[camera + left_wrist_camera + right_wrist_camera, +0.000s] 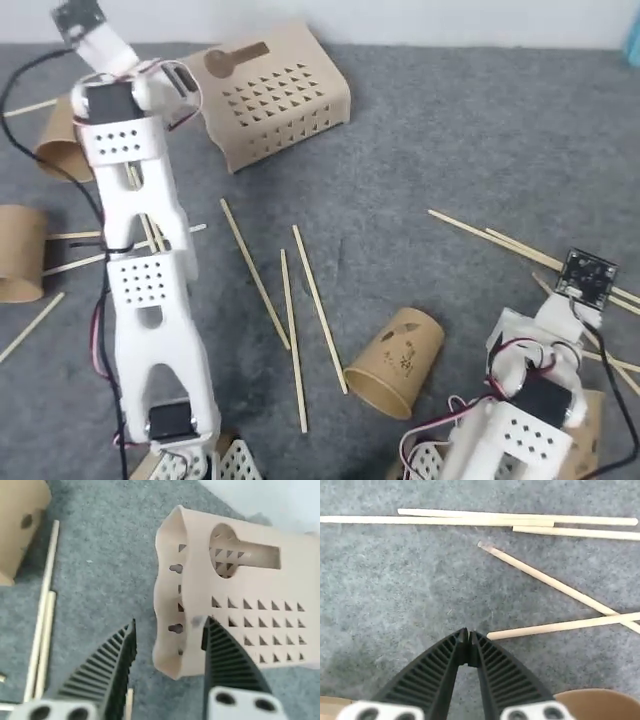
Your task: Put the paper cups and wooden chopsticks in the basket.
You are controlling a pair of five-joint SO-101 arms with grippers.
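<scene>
Hanging low over the grey tabletop (430, 150) by its near right corner, the right gripper (468, 632) has its jaws pressed together on nothing. Just past its tips one chopstick (560, 626) lies crossed by a second chopstick (555, 582), and a tight row of three (485, 519) lies beyond them. In the high view this loose scatter (500, 243) runs toward the right edge.

Left of that arm, close to the near edge, a paper cup (397, 362) lies on its side with its mouth toward the near edge. Three middle chopsticks (290, 330) lie apart from one another at the centre of the tabletop, and the rightmost ends just beside the cup's rim.

The left arm (150, 290) stretches from the near left corner toward the far left and lies across several sticks (150, 235), hiding parts of them. At the left edge a second cup (20, 252) lies on its side, with a lone stick (30, 327) nearer.

A third cup (58, 140) sits near the far left corner, partly hidden behind the arm. Beside it the left gripper (170, 624) holds its jaws spread, empty, at the wavy rim of the basket (250, 600). Whether a finger touches that rim cannot be told. The basket is tipped over by the far edge, its mouth turned toward the gripper, and no cup or chopstick shows inside it.
</scene>
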